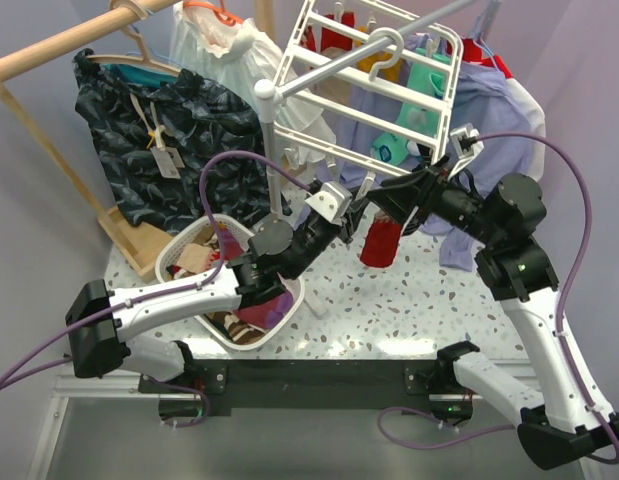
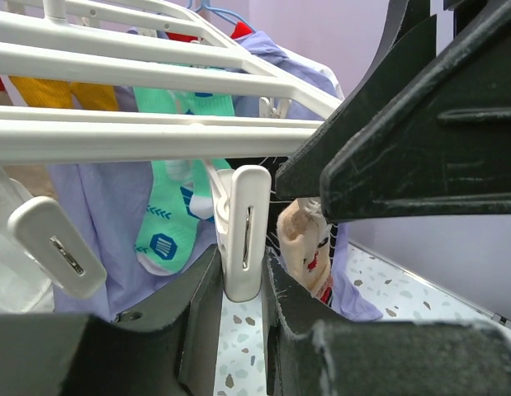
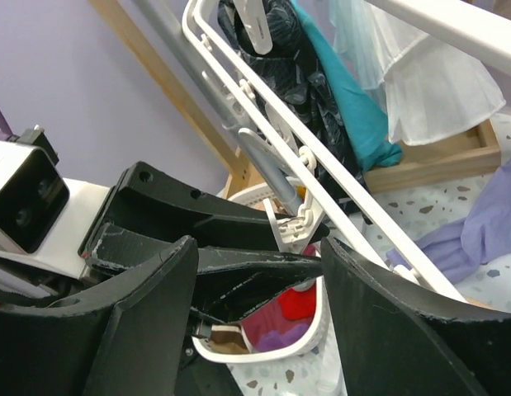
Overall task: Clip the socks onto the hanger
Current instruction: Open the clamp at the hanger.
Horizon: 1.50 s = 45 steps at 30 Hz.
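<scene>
Background: lilac wall, with a wooden rail [image 1: 59, 50] up left carrying a dark patterned garment [image 1: 179, 130].
Counter: speckled white counter [image 1: 409, 300]. A white basket [image 1: 174, 250] full of laundry sits on its left part, right under the left arm.
Hanger: the white grid hanger [image 2: 139, 76] hangs tilted over the back of the counter, with stuff already pegged on it, like a teal sock [image 2: 168, 223].
Red sock: one red sock [image 1: 381, 240] dangles upright just under the spot where both arms meet, toe end well above the counter. The left wrist view shows its tan cuff tucked right under the right arm's black fingers.
Clip: a white clip [image 2: 244, 227] hangs from the near bar, just beside the cuff.
Left end effector: the left end effector [image 2: 241, 276] has one finger on each side of the clip's lower end, squeezing it.
Right end effector: the right end effector [image 1: 399, 195] comes in from the right, nose to nose with the left one. Its fingers look spread in its own camera, and they aren't actually pinching the cuff.
</scene>
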Tool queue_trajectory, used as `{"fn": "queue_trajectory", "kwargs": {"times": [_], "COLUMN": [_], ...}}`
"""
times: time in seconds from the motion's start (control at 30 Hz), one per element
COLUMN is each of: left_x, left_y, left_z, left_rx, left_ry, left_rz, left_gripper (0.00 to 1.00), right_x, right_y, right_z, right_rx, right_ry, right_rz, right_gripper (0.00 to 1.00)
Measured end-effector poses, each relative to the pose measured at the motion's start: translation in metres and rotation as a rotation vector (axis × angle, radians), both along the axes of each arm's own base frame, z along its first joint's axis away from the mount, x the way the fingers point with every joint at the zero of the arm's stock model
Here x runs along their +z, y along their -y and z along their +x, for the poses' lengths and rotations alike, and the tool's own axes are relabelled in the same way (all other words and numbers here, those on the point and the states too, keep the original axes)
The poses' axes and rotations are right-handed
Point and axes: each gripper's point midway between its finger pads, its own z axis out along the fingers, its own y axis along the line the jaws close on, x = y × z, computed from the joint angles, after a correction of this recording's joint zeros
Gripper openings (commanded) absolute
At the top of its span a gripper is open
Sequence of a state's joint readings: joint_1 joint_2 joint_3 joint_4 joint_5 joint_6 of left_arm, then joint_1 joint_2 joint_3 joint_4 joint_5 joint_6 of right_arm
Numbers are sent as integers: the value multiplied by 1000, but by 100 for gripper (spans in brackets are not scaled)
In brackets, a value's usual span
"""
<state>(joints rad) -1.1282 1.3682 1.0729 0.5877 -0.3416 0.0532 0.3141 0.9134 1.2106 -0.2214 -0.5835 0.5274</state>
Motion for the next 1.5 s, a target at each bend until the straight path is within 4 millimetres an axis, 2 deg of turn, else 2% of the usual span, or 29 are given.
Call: {"fn": "queue_trajectory", "kwargs": {"times": [0.43, 0.67, 0.87, 1.1, 1.5], "left_x": [-1, -3, -3, -8, -1], "left_y": [6, 9, 9, 13, 21], "left_z": [0, 1, 0, 1, -3], "left_rx": [-16, -17, -20, -23, -55], "left_ry": [13, 12, 11, 1, 13], "left_rz": [26, 32, 30, 34, 18], "left_gripper": [0, 0, 0, 0, 0], "right_x": [1, -2, -12, -24, -15], "right_y": [1, 10, 18, 16, 10], "right_z": [11, 14, 17, 24, 33], "right_rx": [-46, -122, -186, -196, -178], "right_ry": [-73, -119, -170, -215, -203], "right_rz": [55, 74, 107, 157, 236], "right_gripper": [62, 61, 61, 61, 56]}}
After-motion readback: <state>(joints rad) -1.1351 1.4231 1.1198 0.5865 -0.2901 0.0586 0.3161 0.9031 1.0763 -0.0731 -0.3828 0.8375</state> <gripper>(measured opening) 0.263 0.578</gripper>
